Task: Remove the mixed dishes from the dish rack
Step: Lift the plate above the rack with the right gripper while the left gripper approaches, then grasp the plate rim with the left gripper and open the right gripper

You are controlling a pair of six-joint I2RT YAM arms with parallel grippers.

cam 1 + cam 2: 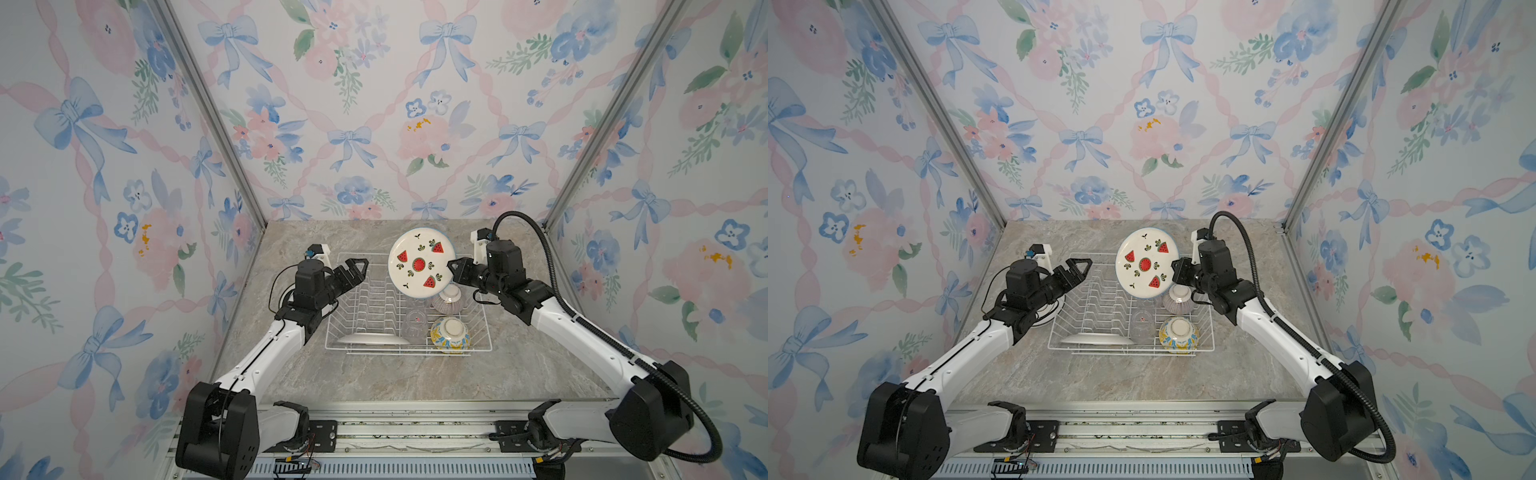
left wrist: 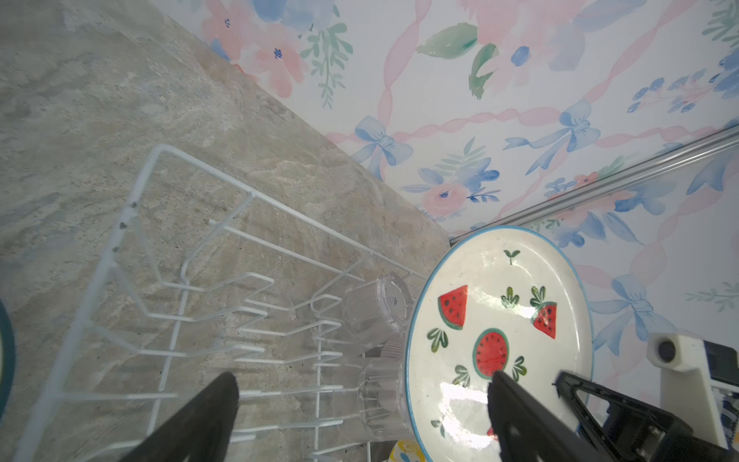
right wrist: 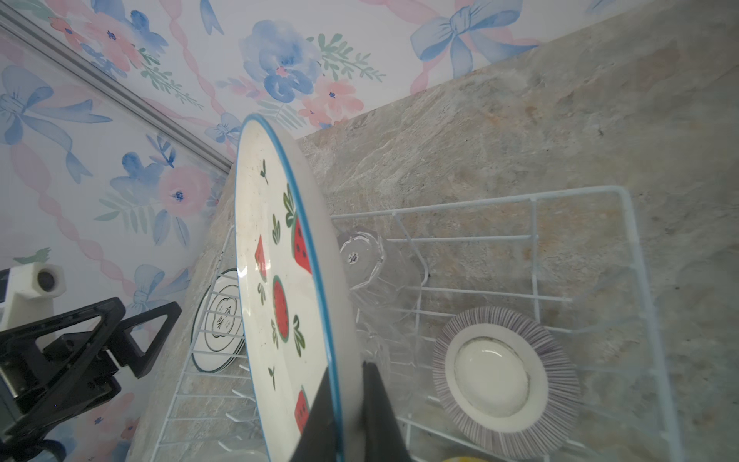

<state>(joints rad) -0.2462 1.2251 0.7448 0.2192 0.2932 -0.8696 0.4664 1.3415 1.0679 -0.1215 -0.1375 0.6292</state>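
The watermelon plate [image 1: 420, 264], at 12 o'clock over the rack [image 1: 370, 299], looks like shiny glazed pottery, with bright light spots on its face. The rack is thin, smooth white wire. The glass [image 1: 414, 322] in its middle is clear. The yellow bowl [image 1: 449, 334] at 5 o'clock is glossy, and the striped bowl [image 3: 496, 380] looks like smooth pottery too. The table [image 1: 395, 378] looks like matt, grainy stone. The wall [image 1: 374, 104] looks like flat flowered paper. The left gripper [image 1: 360, 266] and right gripper [image 1: 452, 266] look like matt black plastic. The hose [image 1: 550, 266] at 3 o'clock is black and ribbed.
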